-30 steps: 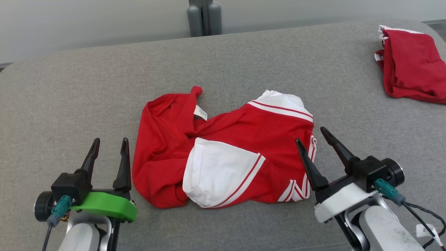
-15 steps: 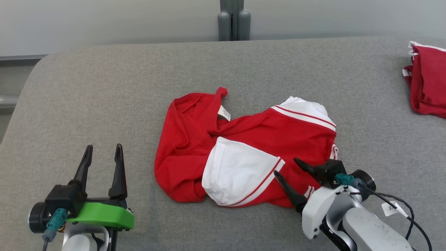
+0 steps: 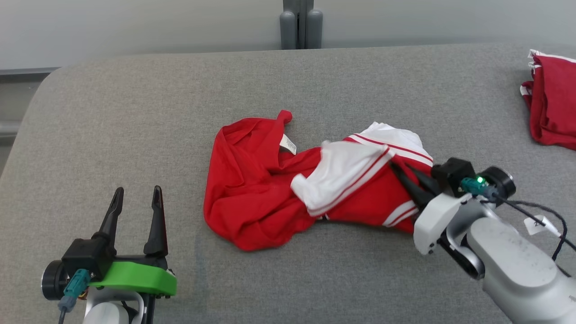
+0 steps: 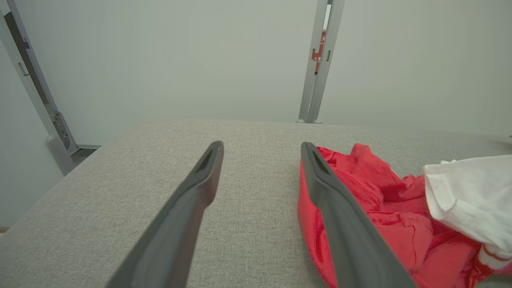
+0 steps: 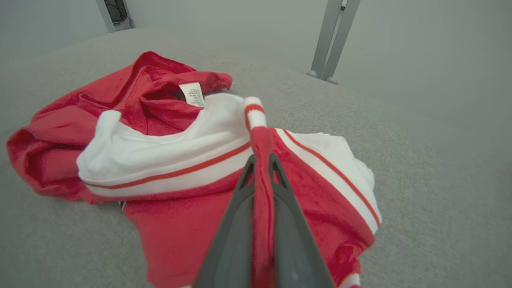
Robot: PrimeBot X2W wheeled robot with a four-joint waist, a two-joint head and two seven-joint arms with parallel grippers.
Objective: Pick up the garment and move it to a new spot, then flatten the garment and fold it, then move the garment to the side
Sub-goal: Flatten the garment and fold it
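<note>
The right tool [image 3: 398, 167] has its two dark fingers pressed together on a raised fold of the crumpled red jersey garment with white, red-striped sleeves [image 3: 252, 202]. The rest of the cloth lies ahead and to the left of the tool on the grey fabric-covered counter [image 3: 135, 112]. The left tool [image 3: 138, 191] stands spread and empty with the garment's red edge off its right finger, and a folded red cloth [image 3: 551, 112] lies well apart to the right tool's right.
</note>
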